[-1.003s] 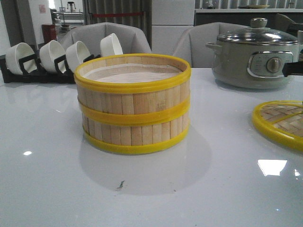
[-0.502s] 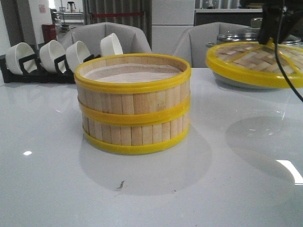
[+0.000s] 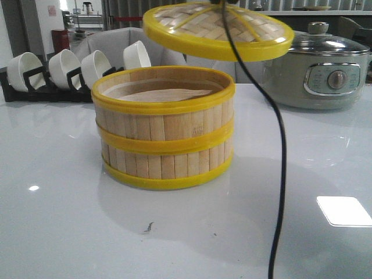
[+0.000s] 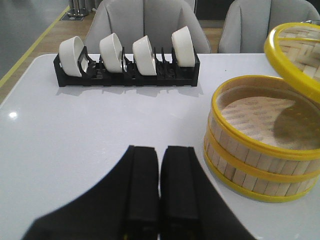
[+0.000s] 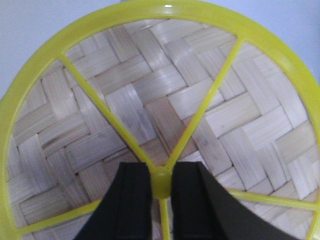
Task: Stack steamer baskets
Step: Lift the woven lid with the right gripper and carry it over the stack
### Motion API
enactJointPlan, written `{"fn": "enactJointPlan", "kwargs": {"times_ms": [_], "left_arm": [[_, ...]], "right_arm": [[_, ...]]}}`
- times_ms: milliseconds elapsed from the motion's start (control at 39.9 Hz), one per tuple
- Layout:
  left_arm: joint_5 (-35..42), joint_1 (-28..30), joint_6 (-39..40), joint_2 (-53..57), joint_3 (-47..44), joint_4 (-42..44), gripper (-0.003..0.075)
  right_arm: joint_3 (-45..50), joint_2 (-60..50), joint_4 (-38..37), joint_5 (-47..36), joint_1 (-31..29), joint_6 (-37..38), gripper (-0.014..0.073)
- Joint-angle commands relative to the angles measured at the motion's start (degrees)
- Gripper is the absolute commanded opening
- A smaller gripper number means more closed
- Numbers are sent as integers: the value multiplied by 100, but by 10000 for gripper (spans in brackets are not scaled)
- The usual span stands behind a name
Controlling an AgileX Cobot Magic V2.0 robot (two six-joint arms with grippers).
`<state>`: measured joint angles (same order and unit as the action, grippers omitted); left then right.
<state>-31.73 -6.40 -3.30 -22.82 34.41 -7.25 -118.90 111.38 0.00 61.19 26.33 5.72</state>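
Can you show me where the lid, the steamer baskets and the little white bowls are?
lid (image 3: 218,32), front view, woven top
steamer baskets (image 3: 163,131), front view, slatted side wall
white bowls (image 4: 145,52), left wrist view, third bowl's side

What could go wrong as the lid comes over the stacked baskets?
The lid hangs tilted and off-centre above the baskets, so one rim edge may land first and sit crooked or nudge the stack. The right claw holds it only by the small knob, so it might swing or slip. A black cable hangs in front of the baskets and could snag.
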Motion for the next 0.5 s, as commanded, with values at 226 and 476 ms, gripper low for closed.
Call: {"fn": "enactJointPlan", "kwargs": {"times_ms": [226, 476], "left_arm": [[486, -32, 37, -43, 153, -30, 91], [486, -32, 37, -43, 153, -30, 91]], "right_arm": [[-1125, 598, -66, -71, 435, -86, 25], [-1137, 823, 0, -131, 453, -86, 25]]}}
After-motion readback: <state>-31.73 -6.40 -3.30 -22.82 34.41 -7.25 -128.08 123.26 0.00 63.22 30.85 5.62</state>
